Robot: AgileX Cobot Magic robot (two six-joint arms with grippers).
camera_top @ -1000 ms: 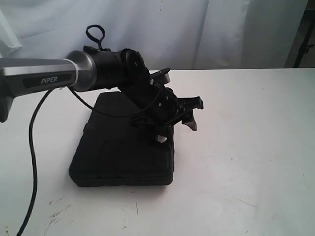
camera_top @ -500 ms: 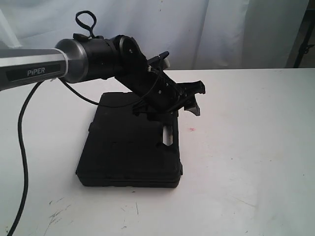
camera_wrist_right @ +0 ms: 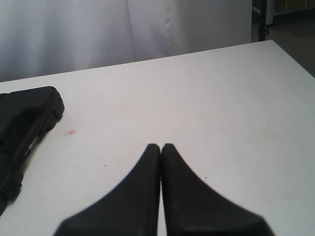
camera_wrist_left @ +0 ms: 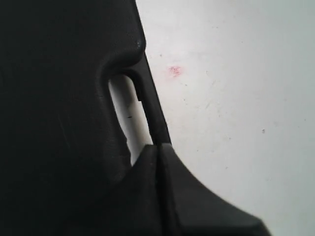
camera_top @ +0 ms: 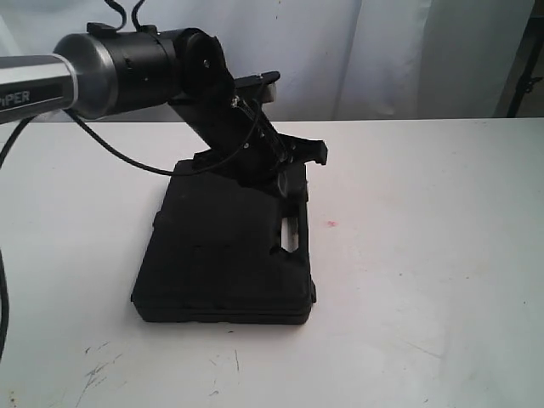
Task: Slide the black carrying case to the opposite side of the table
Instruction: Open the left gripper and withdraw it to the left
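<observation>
The black carrying case (camera_top: 221, 255) lies flat on the white table (camera_top: 425, 255), with its handle slot (camera_top: 291, 234) on the right side. My left gripper (camera_top: 297, 174) hangs over the case's far right corner, with the jaws pressed together. In the left wrist view the shut left gripper (camera_wrist_left: 157, 146) sits right above the thin handle bar (camera_wrist_left: 151, 110) of the case (camera_wrist_left: 54, 98), and nothing is between the fingers. My right gripper (camera_wrist_right: 161, 146) is shut and empty above bare table (camera_wrist_right: 206, 98). The case (camera_wrist_right: 22, 120) lies away to one side of it.
A small pink spot (camera_top: 331, 223) marks the tabletop just right of the case. Faint scuff marks (camera_top: 98, 370) show near the front left. A white curtain (camera_top: 382, 51) hangs behind the table's far edge. The left arm's cable (camera_top: 127, 157) trails over the table.
The left jaws have gone from wide open to shut. The left arm has drawn back and up to the left. The case shifted slightly right early on, then stayed put.
</observation>
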